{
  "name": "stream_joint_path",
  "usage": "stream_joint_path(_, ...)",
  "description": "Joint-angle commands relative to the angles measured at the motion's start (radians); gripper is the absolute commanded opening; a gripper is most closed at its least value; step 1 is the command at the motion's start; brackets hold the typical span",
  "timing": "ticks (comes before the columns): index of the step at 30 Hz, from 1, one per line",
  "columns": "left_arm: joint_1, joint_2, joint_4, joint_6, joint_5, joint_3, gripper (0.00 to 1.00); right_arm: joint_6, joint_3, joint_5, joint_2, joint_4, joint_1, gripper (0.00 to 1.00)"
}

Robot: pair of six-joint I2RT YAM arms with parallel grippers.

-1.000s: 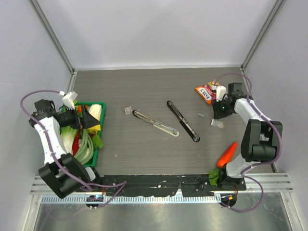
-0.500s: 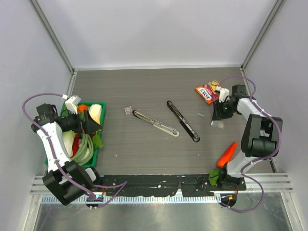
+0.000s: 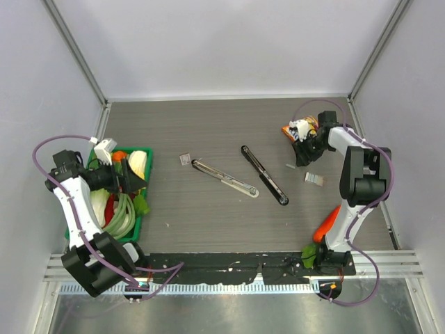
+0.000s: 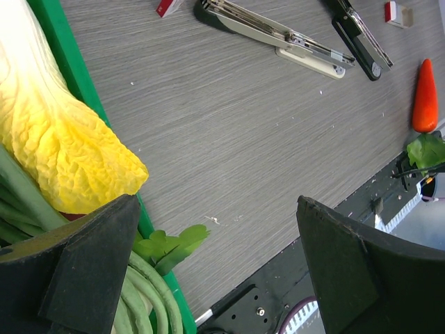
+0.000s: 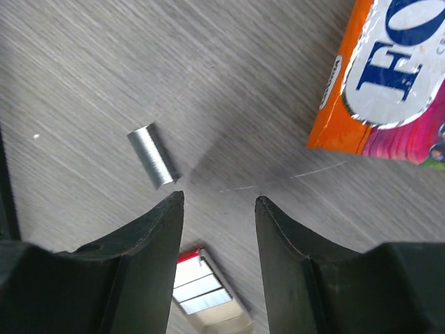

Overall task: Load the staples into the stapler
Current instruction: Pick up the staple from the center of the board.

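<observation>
A: While the staples (image 3: pixel 314 179) lay on the surface (image 3: pixel 208 125), where were the jaws?
B: The box sat right of the black stapler (image 3: pixel 264 175). Right jaws hung near it, partly parted, empty, beside a snack packet (image 3: pixel 299 132). Left jaws gaped wide above a green basket (image 4: pixel 73 59).

Left gripper (image 4: pixel 219 240) gaping wide, empty, held high, right gripper (image 5: pixel 217 202) partly parted, empty, pointing down

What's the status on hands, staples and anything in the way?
Left hand open, empty, by the basket. Right hand open, empty, over the table near the snack packet. Staple box and loose staple strip lie beside it. Nothing covers them.
</observation>
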Motion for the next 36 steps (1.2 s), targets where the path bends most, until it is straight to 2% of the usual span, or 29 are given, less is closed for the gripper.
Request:
stream_joint_path(1, 0.006, -0.022, 0.032, -0.018, 0.021, -0.006, 1.00, -0.106, 0.112, -0.007, 0.030, -0.078, 0.014, 0.52)
stream_joint_path(21, 0.006, -0.026, 0.052, -0.039, 0.013, -0.012, 1.00, -0.186, 0.094, -0.001, 0.050, -0.118, 0.101, 0.53)
stream_joint_path(29, 0.006, -0.020, 0.050, -0.041, 0.016, -0.011, 1.00, -0.195, 0.084, -0.032, 0.044, -0.126, 0.105, 0.53)
stream_joint_path(36, 0.006, -0.023, 0.050, -0.041, 0.015, -0.012, 1.00, -0.189, 0.078, 0.007, 0.064, -0.121, 0.111, 0.53)
